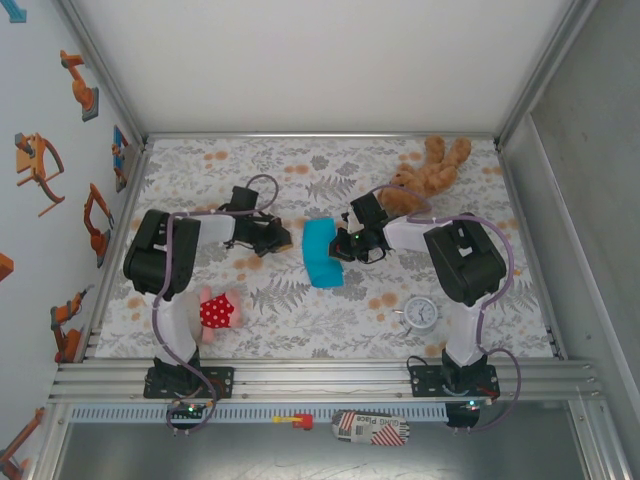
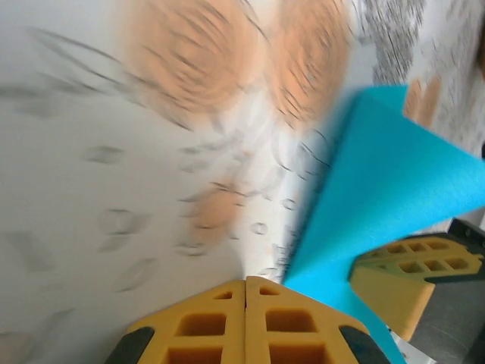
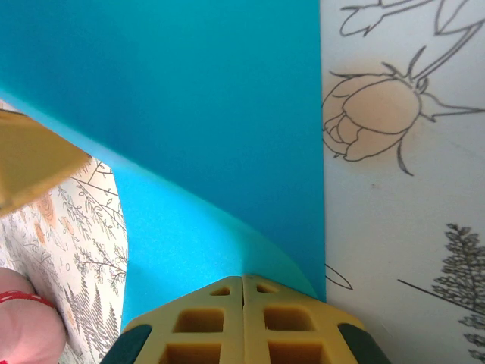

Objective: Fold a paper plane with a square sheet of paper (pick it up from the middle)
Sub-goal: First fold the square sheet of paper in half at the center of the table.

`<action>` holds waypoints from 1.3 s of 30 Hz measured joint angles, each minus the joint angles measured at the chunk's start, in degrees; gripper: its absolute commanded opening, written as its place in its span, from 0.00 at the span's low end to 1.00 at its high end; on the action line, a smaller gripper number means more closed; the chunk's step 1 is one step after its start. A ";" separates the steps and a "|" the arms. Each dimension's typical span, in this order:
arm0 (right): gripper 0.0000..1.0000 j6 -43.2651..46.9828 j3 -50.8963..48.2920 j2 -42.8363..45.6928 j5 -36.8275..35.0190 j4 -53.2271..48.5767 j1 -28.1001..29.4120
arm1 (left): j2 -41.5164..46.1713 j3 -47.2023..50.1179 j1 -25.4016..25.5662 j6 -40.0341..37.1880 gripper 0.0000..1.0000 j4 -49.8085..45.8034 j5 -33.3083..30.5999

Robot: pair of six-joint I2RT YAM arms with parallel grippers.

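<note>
While both arms reach in toward the middle of the flowered table (image 1: 300,320), we count one square sheet of paper (image 1: 322,255), two grippers and three bystanders: one brown teddy bear (image 1: 432,170), one small round white clock (image 1: 421,313) and one red polka-dot soft toy (image 1: 217,312). The bear lies at the far right just behind the right arm, the clock sits near the front beside that arm's base, and the toy rests by the left arm — all three well apart from the paper. The paper lies between the two grippers at the centre. From above it reads as a turquoise oblong rather than a square, its long axis running from the far edge toward us, the near end leaning slightly right. The left gripper (image 1: 288,240) has its yellow fingers pressed flat together, tips just beside the paper's left edge. The right gripper (image 3: 242,279) is likewise closed tight, its tips touching the paper where a lighter flap curls up — whether a layer is pinched there we cannot tell. From above, its dark body overlaps the paper's right edge.
</note>
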State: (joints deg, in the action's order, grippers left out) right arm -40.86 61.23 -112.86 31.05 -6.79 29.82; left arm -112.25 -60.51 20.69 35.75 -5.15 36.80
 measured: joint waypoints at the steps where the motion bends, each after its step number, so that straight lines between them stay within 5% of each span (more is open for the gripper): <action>1: 0.00 0.00 0.00 0.00 0.00 0.00 0.00 | 0.55 0.00 -0.44 -0.11 0.05 -0.37 -0.90; 15: 0.00 0.02 0.02 0.00 -0.02 0.00 0.00 | -0.48 -2.16 9.25 4.55 0.05 7.52 0.61; 22: 0.00 0.26 0.00 0.00 -0.02 0.00 0.00 | -4.50 -5.53 7.65 3.56 0.05 3.23 -1.22; 33: 0.00 0.26 0.02 -0.07 -0.11 -0.02 0.00 | -5.31 -9.35 -1.70 -0.61 0.05 -3.21 -2.45; 39: 0.00 0.26 0.02 -0.07 -0.11 -0.04 0.00 | -1.16 -7.50 0.66 0.74 0.05 -1.09 -3.32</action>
State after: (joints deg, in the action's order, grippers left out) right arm -40.60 61.25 -112.92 30.94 -6.83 29.82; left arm -113.40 -68.01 21.34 36.49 -6.24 33.47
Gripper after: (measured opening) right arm 0.050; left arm 0.058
